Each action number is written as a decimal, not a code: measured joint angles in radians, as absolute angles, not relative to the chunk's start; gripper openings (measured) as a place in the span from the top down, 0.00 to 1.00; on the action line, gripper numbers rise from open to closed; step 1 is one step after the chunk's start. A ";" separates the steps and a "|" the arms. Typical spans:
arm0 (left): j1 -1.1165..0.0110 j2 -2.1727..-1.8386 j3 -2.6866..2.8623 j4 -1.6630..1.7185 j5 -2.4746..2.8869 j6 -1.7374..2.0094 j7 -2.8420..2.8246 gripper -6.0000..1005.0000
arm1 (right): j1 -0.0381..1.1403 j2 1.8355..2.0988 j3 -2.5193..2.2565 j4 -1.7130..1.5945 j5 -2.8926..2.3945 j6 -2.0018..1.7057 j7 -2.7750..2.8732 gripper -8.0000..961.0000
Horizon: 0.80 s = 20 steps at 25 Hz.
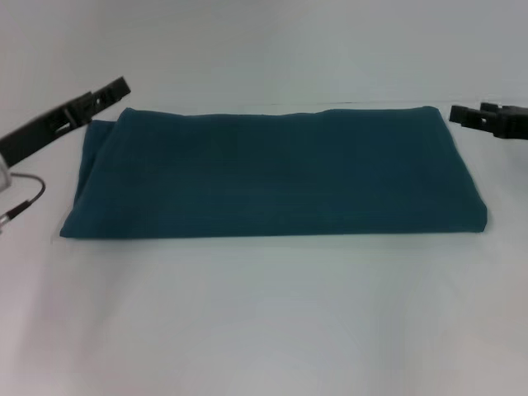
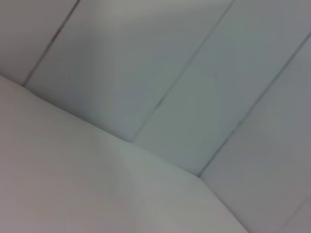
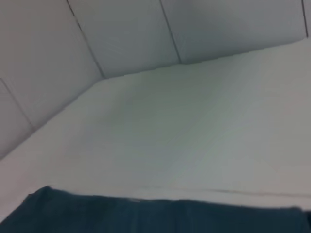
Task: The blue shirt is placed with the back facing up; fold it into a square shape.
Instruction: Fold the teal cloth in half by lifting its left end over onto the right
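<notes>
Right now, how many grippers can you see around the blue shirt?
2. The left gripper hangs by the far left corner of the folded blue shirt. The right gripper hangs just off its far right corner. Neither holds the cloth.

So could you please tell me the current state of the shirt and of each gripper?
shirt: folded into a wide rectangle, not yet square, flat on the table, held by neither gripper.
left gripper: empty, beside the shirt's far left corner.
right gripper: empty, beside the shirt's far right corner.
</notes>
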<state>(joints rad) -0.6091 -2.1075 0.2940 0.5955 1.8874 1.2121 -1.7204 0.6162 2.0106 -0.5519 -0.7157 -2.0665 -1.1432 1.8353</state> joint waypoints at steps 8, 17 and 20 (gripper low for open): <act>-0.490 -2.112 0.359 0.680 1.892 1.289 -1.749 0.14 | 0.532 1.973 -0.554 -0.751 -2.076 -1.291 1.993 0.25; -0.443 -2.116 0.346 0.694 1.995 1.238 -1.793 0.14 | 0.509 1.926 -0.552 -0.755 -2.181 -1.344 2.153 0.25; -0.443 -2.117 0.349 0.695 2.034 1.203 -1.806 0.14 | 0.507 1.915 -0.547 -0.751 -2.199 -1.343 2.177 0.25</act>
